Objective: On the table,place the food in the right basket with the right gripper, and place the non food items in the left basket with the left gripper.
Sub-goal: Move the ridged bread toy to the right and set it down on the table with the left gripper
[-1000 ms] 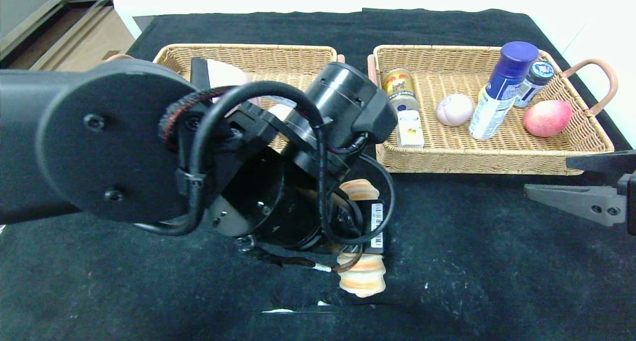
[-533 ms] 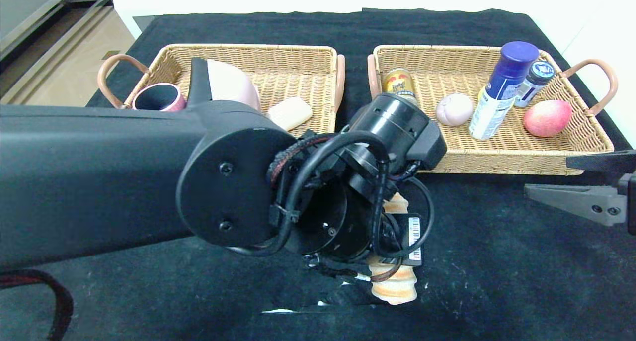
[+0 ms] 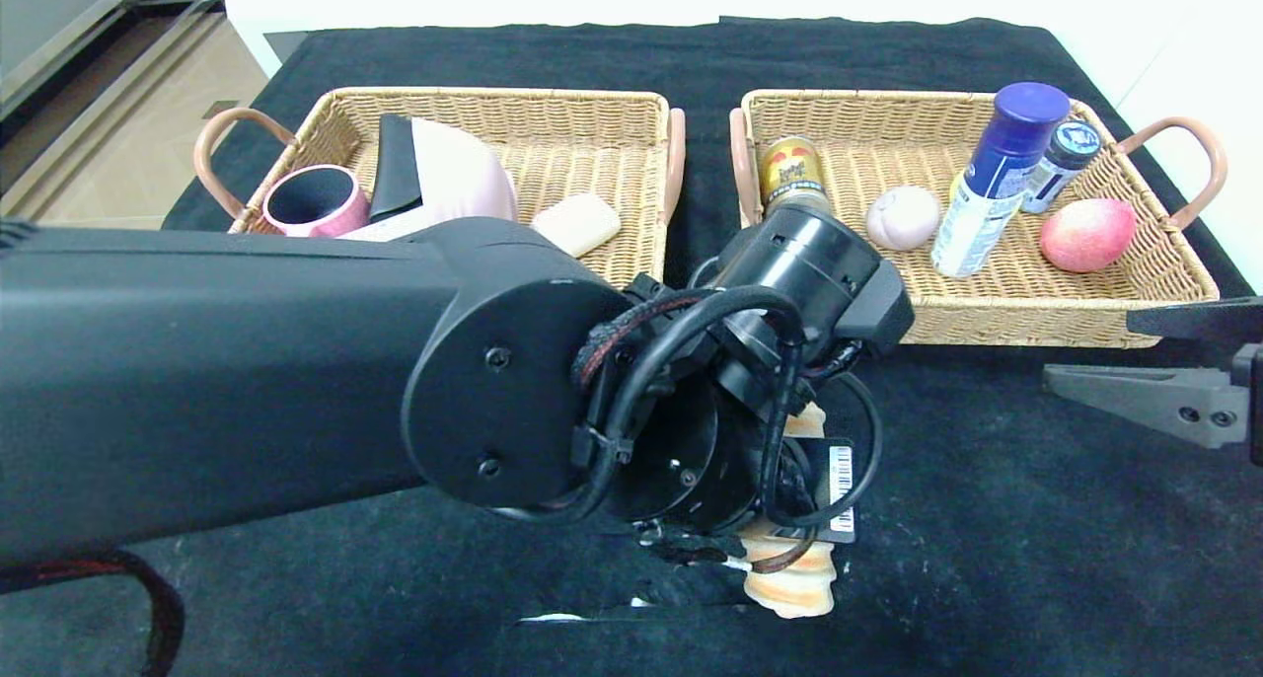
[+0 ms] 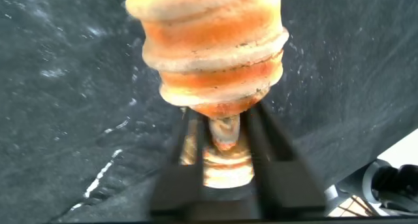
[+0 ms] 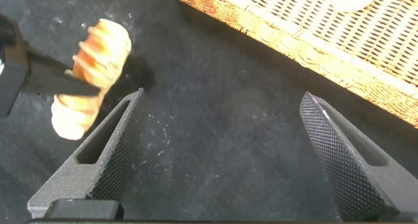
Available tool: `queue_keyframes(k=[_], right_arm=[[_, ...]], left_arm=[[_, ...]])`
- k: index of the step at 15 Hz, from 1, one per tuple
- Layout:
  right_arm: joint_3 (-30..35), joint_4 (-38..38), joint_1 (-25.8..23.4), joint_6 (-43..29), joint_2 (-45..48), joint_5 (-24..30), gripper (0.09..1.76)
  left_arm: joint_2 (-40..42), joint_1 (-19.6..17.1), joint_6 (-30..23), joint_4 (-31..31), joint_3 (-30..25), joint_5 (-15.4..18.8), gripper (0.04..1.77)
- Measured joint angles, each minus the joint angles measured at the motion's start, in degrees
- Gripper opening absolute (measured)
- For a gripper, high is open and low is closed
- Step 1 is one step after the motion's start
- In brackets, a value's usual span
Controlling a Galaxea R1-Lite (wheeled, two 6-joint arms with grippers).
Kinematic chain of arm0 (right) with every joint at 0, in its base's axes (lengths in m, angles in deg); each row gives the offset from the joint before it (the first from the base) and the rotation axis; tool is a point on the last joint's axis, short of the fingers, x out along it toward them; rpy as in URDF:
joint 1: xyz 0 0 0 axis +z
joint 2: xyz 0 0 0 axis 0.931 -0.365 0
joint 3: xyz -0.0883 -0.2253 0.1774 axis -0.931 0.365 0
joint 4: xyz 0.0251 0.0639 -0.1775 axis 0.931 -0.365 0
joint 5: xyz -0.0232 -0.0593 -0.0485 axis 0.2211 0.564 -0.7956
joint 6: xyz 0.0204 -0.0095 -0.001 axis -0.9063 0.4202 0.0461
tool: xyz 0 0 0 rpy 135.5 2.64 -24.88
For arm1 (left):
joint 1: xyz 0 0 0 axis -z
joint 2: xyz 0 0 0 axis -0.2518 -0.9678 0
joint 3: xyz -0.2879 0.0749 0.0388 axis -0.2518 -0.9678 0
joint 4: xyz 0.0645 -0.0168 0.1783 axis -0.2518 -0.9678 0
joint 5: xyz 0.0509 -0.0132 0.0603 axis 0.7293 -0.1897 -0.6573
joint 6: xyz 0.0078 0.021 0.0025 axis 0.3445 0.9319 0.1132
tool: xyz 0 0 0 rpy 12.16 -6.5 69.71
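**Left end effector pinches the bread roll**

The left end effector (image 4: 222, 142) is clamped across the middle of the ridged bread roll (image 3: 789, 583), in front of the right basket (image 3: 987, 317) over the black surface (image 3: 987, 559); whether the roll touches the cloth cannot be told. The right end effector (image 5: 222, 152) hangs near the right basket's front corner, fingers spread wide with nothing between them. The left basket (image 3: 592, 105) stands farther back.

Bread (image 3: 789, 583) mostly behind left arm (image 3: 296, 381) (middle unseen)
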Motion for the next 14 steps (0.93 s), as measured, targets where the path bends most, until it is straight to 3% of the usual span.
queue_keyframes(k=[3, 6, 14], right_arm=[[0.0, 0.0, 0.0, 0.0, 0.0, 0.0, 1.71], [0.1, 0.0, 0.0, 0.0, 0.0, 0.0, 1.71], [0.1, 0.0, 0.0, 0.0, 0.0, 0.0, 1.71]], left_arm=[[0.0, 0.4, 0.0, 0.0, 0.0, 0.0, 0.93], [0.1, 0.4, 0.0, 0.0, 0.2, 0.0, 1.18], [0.4, 0.4, 0.0, 0.0, 0.3, 0.0, 1.52]])
